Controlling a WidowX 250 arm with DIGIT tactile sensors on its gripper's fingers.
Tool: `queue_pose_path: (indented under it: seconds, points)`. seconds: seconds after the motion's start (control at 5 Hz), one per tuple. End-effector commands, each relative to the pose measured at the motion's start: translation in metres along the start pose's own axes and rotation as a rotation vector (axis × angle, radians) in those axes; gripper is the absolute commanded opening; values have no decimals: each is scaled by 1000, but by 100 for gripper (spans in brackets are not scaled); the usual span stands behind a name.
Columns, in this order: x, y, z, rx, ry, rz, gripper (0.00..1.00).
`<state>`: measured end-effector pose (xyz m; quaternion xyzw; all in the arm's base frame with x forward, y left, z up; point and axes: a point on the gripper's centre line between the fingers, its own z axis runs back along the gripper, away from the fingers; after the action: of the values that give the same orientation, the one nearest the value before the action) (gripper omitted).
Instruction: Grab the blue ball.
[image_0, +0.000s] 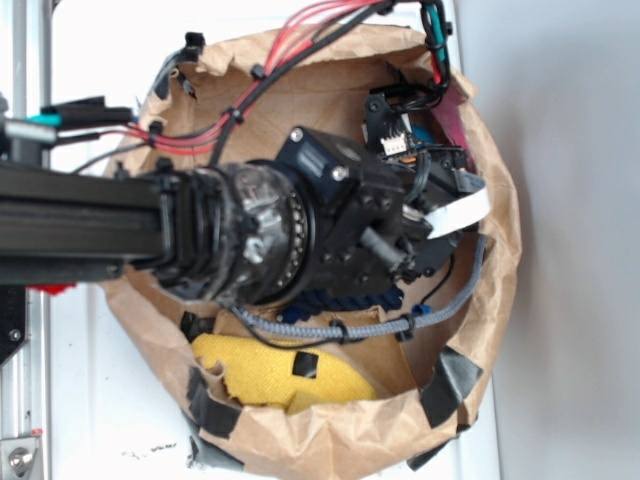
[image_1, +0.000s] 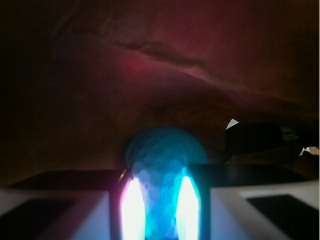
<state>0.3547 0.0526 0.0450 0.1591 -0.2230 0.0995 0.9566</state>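
Down inside the brown paper bag (image_0: 330, 445), the claw (image_1: 159, 210) is clenched on the blue ball (image_1: 165, 155), its fingers (image_1: 131, 210) pressing both sides

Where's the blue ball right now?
In the wrist view, the blue ball sits bottom centre, between the gripper fingers. In the exterior view the arm hides it inside the paper bag.
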Motion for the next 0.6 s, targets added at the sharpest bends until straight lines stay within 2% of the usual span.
queue_pose_path:
  seconds: [0.0,0.2,0.4]
  points:
    - [15,19,60,-146,137,53,0]
    - [15,41,97,-235,206,64,0]
    - [12,53,117,-276,220,39,0]
